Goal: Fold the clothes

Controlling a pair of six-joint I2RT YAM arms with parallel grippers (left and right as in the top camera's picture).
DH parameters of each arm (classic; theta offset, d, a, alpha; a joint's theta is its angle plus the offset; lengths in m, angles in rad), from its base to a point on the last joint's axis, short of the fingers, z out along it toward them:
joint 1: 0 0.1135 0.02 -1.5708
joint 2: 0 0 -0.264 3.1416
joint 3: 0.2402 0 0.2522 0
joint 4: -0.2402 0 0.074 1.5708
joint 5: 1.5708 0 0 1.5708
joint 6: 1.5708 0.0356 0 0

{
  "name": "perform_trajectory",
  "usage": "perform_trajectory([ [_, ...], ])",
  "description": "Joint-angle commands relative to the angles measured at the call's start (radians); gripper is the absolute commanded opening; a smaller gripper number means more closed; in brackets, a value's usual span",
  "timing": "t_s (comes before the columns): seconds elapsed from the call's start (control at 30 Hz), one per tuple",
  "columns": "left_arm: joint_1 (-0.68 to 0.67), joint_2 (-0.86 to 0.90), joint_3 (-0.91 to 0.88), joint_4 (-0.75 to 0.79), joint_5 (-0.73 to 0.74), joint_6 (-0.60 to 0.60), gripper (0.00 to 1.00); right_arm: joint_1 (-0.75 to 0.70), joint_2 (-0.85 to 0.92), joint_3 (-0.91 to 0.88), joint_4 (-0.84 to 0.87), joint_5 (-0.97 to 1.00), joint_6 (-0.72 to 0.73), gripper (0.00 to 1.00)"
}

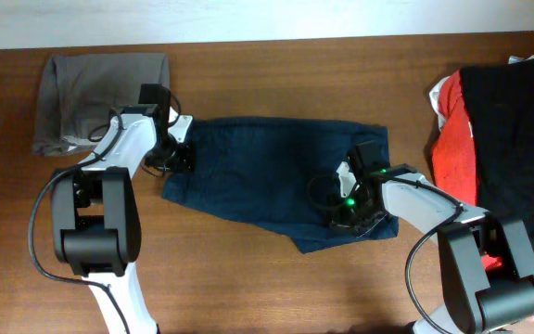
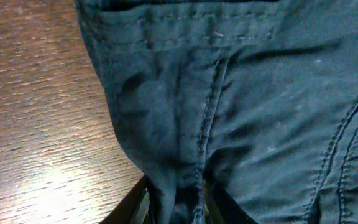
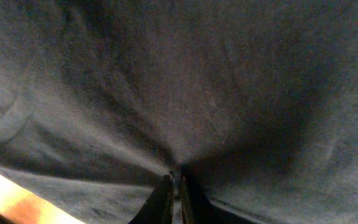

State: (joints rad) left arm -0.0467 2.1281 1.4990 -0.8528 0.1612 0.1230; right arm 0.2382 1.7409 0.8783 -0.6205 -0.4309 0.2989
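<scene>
Folding is in hand on the navy shorts (image 1: 276, 172), which lie spread at the middle of the counter (image 1: 248, 288), between a folded grey garment (image 1: 100, 88) at the far left and a red and black pile (image 1: 489, 139) at the right. The left jaws are closing on bunched cloth at the shorts' left end, beside a stitched seam (image 2: 207, 124). The right jaws are pinched shut on fabric by the near right edge. For a clean fold, both grips should be raised together and kept only just clear of the counter, with the cloth held taut between them. The held edges are best carried across evenly and laid down square before either grip is released.
</scene>
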Motion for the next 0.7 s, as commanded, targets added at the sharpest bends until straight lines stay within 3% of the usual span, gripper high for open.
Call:
perform_trajectory([
  [0.0,-0.021,0.062,-0.027,-0.011,-0.077,-0.002,0.15,0.003,0.016,-0.027,-0.003,0.051,-0.006,0.1],
  [0.03,-0.021,0.062,-0.027,-0.011,-0.084,-0.002,0.03,0.003,0.016,-0.027,-0.003,0.051,-0.006,0.1],
  [0.07,-0.021,0.062,-0.027,-0.009,-0.084,-0.001,0.01,0.003,0.016,-0.027,-0.003,0.051,-0.006,0.08],
  [0.17,-0.021,0.059,0.008,0.0,-0.084,0.007,0.01,-0.022,-0.008,0.011,-0.057,0.05,-0.006,0.04],
  [0.27,-0.025,-0.015,0.135,-0.098,-0.08,0.006,0.01,-0.097,-0.167,0.173,-0.202,0.034,-0.01,0.04],
  [0.4,-0.04,-0.158,0.185,-0.153,-0.075,-0.006,0.01,-0.093,-0.303,0.247,-0.203,-0.062,-0.009,0.04],
  [0.5,-0.067,-0.261,0.185,-0.19,-0.034,-0.071,0.01,-0.043,-0.219,0.183,-0.05,-0.093,-0.002,0.04],
  [0.67,-0.069,-0.294,0.185,-0.218,-0.019,-0.113,0.01,0.256,0.076,0.166,0.305,-0.1,0.085,0.04],
])
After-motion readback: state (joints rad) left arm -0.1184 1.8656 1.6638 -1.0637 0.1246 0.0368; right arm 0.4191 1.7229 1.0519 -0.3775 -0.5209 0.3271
